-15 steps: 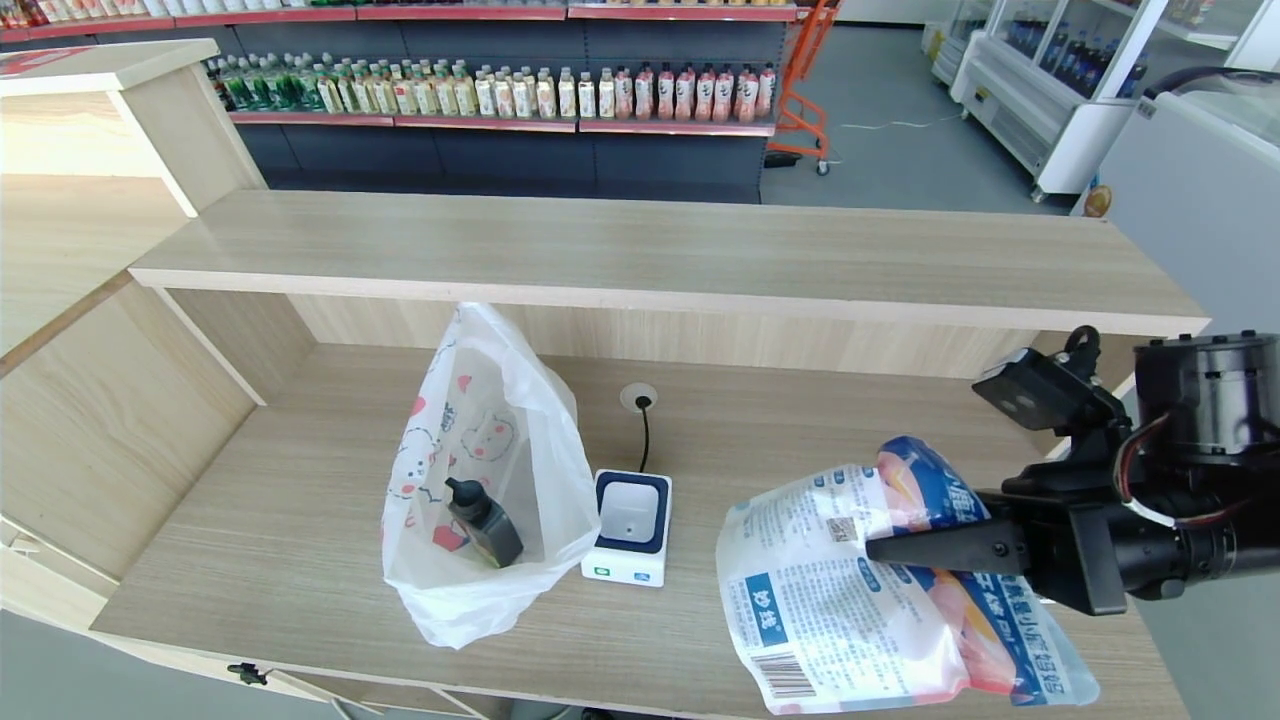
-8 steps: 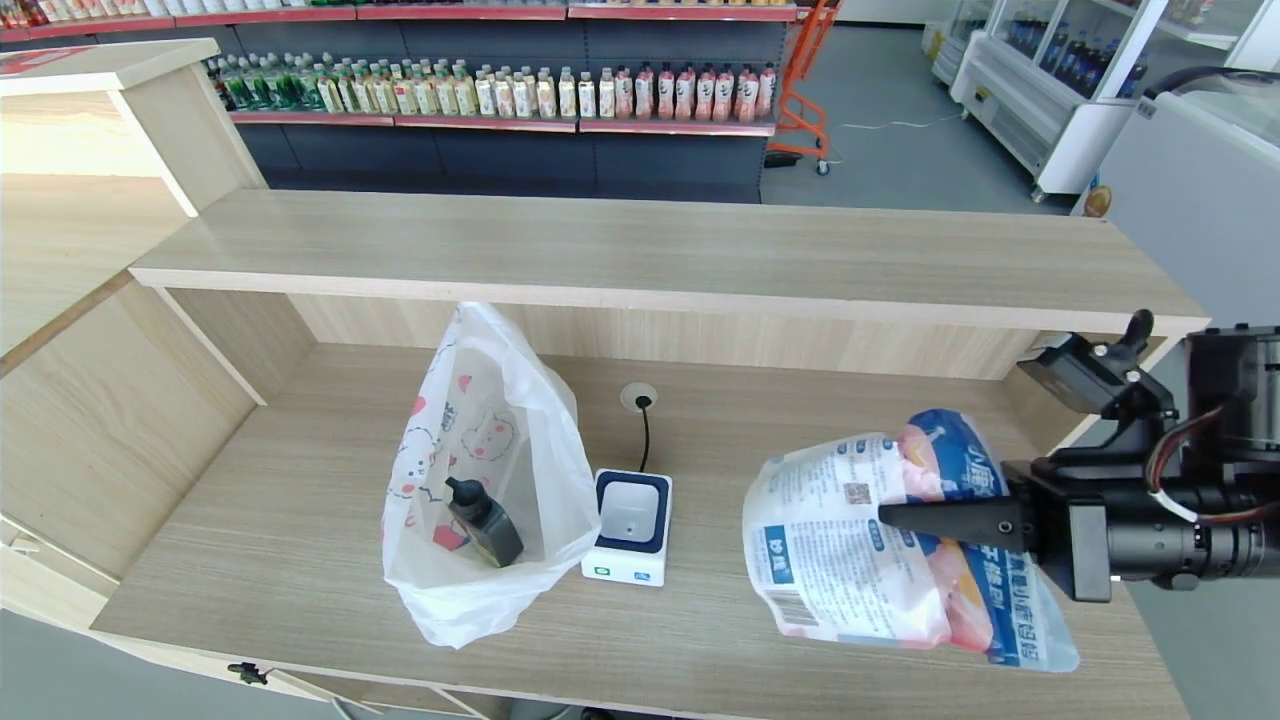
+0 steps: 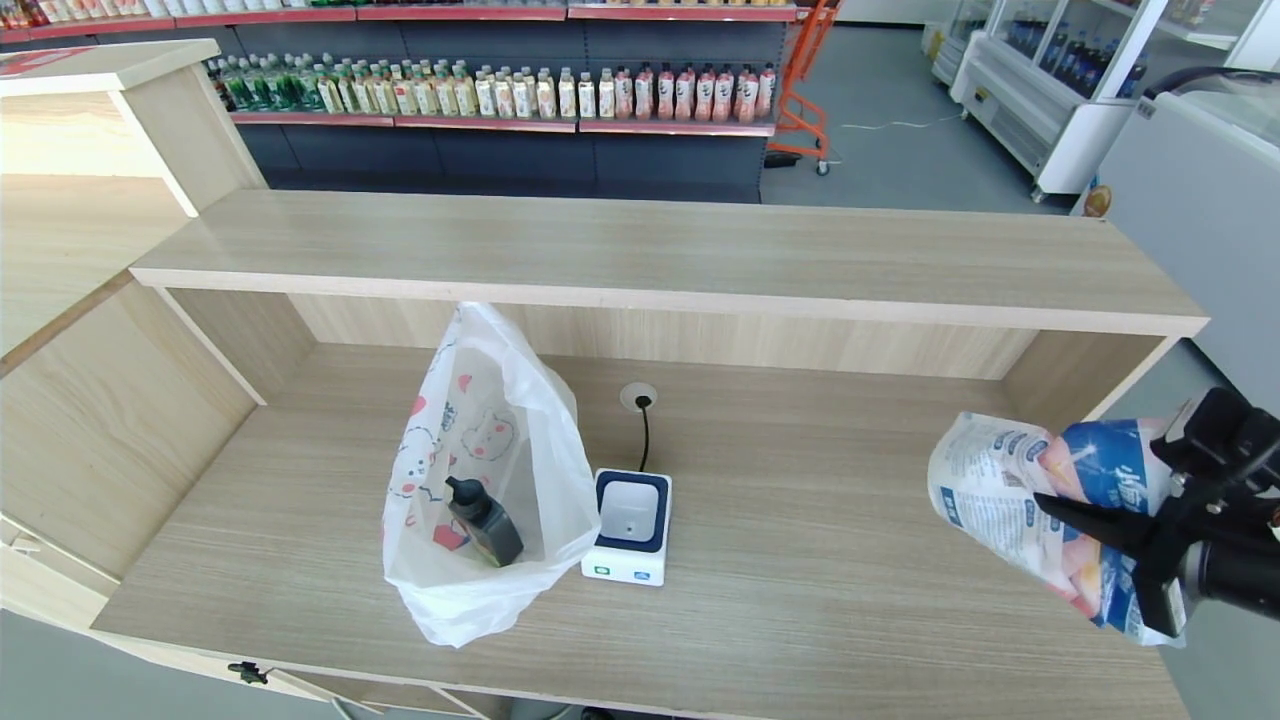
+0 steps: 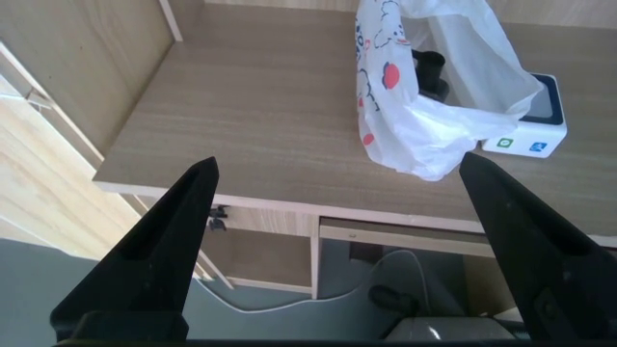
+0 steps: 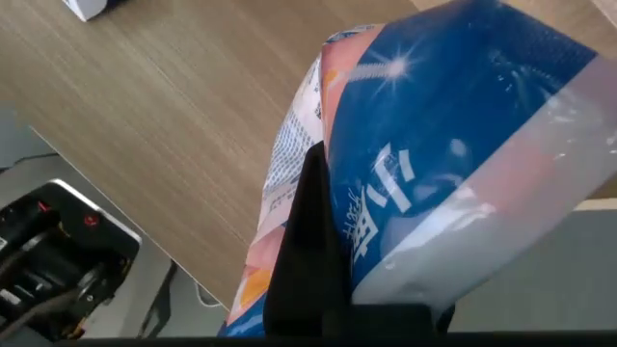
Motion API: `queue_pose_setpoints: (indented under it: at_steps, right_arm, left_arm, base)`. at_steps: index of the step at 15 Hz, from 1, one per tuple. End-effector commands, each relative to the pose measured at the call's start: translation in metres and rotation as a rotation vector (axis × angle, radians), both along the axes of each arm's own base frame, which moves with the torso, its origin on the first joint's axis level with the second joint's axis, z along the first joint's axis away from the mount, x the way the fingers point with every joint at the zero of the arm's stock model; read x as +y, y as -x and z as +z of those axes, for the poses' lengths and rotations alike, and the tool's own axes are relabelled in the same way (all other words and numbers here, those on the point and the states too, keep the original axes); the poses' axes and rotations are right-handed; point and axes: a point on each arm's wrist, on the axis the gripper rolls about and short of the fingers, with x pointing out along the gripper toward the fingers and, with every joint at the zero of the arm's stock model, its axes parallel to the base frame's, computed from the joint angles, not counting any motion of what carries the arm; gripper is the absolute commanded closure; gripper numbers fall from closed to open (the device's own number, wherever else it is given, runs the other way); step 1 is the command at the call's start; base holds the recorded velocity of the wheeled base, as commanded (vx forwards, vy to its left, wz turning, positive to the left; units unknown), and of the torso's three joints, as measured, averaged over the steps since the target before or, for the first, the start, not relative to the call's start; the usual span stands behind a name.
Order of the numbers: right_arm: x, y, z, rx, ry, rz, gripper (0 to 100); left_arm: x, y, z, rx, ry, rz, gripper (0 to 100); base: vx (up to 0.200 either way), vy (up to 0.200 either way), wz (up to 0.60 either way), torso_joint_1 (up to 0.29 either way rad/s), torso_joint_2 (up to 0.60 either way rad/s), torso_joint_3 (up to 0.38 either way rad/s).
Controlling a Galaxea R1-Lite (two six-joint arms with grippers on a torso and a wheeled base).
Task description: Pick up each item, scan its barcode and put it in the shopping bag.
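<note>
Our right hand (image 3: 1062, 515) is closed on a blue and white food packet (image 3: 1000, 475) and holds it in the air at the right end of the table (image 3: 800, 570), well apart from the scanner (image 3: 630, 525). The fingers (image 5: 308, 241) clamp the soft packet across its body, so its printed face is free, probably for showing the barcode. We cannot see the barcode itself. The scanner sits just beside the shopping bag (image 3: 490, 430), so we think a scanned item has only a short way to go. The bag stands open with a dark bottle (image 3: 485, 520) already inside. Our left hand (image 4: 337, 173) is wide open and empty, high before the table's front edge, where it blocks nothing.
</note>
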Motion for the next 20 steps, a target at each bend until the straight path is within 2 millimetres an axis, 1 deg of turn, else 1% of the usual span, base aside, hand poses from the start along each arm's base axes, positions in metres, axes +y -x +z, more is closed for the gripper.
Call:
queue_pose_setpoints:
  at_steps: [1,3,5,7,11,15,20]
  right_arm:
    - [-0.003,0.014,-0.001,-0.046,0.062,-0.008,100]
    - [-0.003,0.01,0.002,-0.087,0.149,0.029,100]
    - [0.001,0.008,0.005,-0.115,0.194,0.07,100]
    - [0.006,0.009,0.005,-0.122,0.199,0.106,100]
    - [0.007,0.01,0.003,-0.111,0.186,0.122,100]
    - [0.01,0.007,0.005,-0.092,0.111,0.164,100]
    - [0.012,-0.002,0.004,-0.071,0.099,0.196,100]
  left_arm:
    - [0.0,0.0,0.0,0.0,0.0,0.0,0]
    - [0.0,0.0,0.0,0.0,-0.001,0.0,0]
    - [0.0,0.0,0.0,0.0,0.0,0.0,0]
    - [0.0,0.0,0.0,0.0,-0.003,0.0,0]
    - [0.0,0.0,0.0,0.0,-0.001,0.0,0]
    - [0.0,0.0,0.0,0.0,0.0,0.0,0]
    - [0.0,0.0,0.0,0.0,-0.001,-0.001,0]
  base:
    - [0.0,0.0,0.0,0.0,0.0,0.0]
    - [0.0,0.0,0.0,0.0,0.0,0.0]
    - [0.0,0.0,0.0,0.0,0.0,0.0]
    - [0.0,0.0,0.0,0.0,0.0,0.0]
    - [0.0,0.0,0.0,0.0,0.0,0.0]
    - [0.0,0.2,0.0,-0.004,0.0,0.001]
    - [0.0,0.2,0.0,0.001,0.01,0.0]
